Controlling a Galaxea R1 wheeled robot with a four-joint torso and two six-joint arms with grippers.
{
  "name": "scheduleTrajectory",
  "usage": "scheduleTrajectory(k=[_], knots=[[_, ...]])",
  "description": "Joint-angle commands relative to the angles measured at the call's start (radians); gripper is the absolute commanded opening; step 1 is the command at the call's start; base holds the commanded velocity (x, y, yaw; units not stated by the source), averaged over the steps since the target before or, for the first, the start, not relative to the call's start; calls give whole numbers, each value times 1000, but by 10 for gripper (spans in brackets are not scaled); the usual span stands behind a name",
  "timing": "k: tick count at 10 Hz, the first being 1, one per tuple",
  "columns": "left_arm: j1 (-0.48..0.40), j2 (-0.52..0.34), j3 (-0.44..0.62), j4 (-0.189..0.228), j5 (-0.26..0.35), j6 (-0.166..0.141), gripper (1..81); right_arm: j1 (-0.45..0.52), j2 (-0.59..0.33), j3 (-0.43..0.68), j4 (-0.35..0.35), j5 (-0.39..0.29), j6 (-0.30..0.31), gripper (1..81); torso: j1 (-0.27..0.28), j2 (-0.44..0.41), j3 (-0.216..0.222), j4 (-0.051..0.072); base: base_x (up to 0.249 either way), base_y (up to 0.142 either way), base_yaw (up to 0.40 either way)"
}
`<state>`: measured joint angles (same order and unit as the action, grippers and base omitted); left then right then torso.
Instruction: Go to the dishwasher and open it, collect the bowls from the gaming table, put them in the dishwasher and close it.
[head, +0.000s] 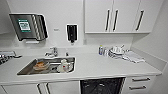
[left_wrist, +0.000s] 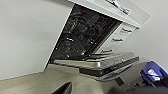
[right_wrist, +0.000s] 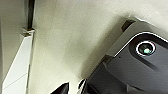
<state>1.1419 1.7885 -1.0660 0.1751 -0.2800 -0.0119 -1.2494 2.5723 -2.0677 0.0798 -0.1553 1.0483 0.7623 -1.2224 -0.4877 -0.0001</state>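
brushed steel sink (head: 27, 69), matt white counter (head: 100, 66)

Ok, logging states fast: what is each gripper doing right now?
Left gripper: cannot be told.
Right gripper: cannot be told.

Dishwasher (head: 102, 86): lower part cut off by the head view's bottom edge; dark interior contents indistinct. Sink (head: 27, 69): items inside blurred, not identifiable. Counter clutter (head: 117, 51): too small to identify.

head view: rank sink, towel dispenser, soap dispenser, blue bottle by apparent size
1. sink
2. towel dispenser
3. soap dispenser
4. blue bottle
The sink lies nearer the camera, so its lead may be overstated.
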Motion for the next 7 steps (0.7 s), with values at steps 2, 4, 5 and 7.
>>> scheduleTrajectory(k=[2, 4, 5, 7], knots=[[-38, 10, -43, 14, 47, 3, 811, 87, -30, -18, -54, -49, -88, 811, 0, 0, 0, 0, 0, 0, 0], [32, 78, -159, 11, 55, 3, 811, 63, -30, -43, -98, -50, -219, 811, 0, 0, 0, 0, 0, 0, 0], [75, 123, -228, 11, 55, 1, 811, 43, -24, -63, -106, -47, -281, 811, 0, 0, 0, 0, 0, 0, 0], [153, 210, -325, 17, 53, 3, 811, 6, 18, -130, -115, -46, -410, 811, 0, 0, 0, 0, 0, 0, 0]])
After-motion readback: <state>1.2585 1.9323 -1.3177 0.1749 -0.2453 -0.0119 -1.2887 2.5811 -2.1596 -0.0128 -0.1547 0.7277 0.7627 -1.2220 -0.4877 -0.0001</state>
